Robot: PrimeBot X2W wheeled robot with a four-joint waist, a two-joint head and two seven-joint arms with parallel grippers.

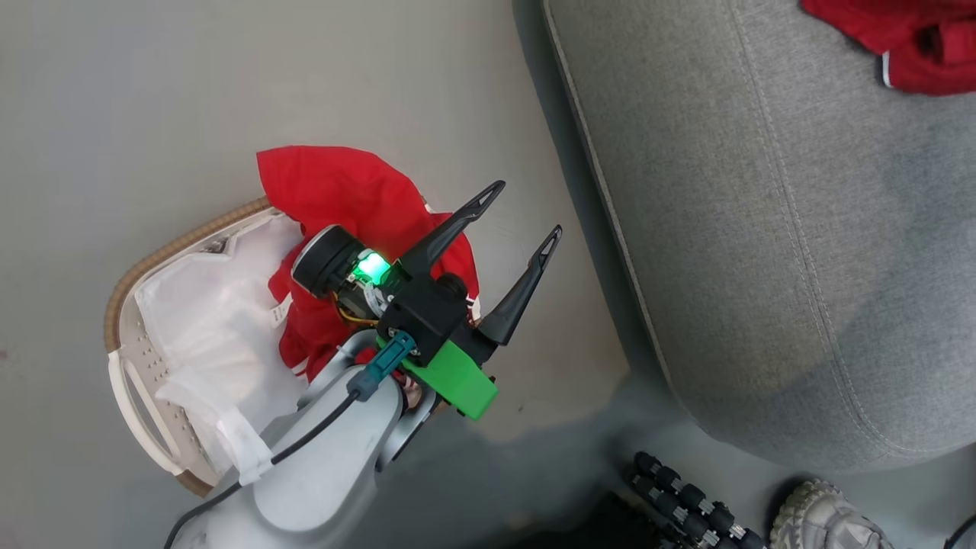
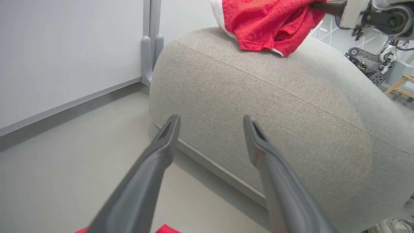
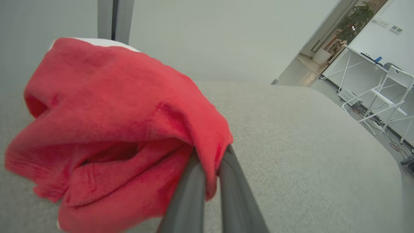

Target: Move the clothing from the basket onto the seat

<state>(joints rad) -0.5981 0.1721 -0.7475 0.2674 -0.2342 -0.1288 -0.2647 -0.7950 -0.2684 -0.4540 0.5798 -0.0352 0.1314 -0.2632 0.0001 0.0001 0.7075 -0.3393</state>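
On the floor stands the basket (image 1: 149,267), holding its white liner and a red garment (image 1: 335,191) that hangs over the far rim. My left gripper (image 1: 528,207) hovers open above that rim with nothing between its fingers. Those fingers point at the side of the grey seat (image 1: 762,229). In the left wrist view the left gripper (image 2: 212,119) faces the seat (image 2: 291,106). On top of the seat lies a second red garment (image 2: 268,22) with white trim. My right gripper (image 3: 210,155) is shut on this garment (image 3: 113,129), which rests bunched on the seat (image 3: 291,145).
A black roller chain (image 1: 686,503) and a grey shoe-like shape (image 1: 823,518) sit by the seat's near corner. A white partition wall (image 2: 64,55) with a grey post stands behind the seat. White tables and a chair (image 3: 385,94) are beyond the seat's far end.
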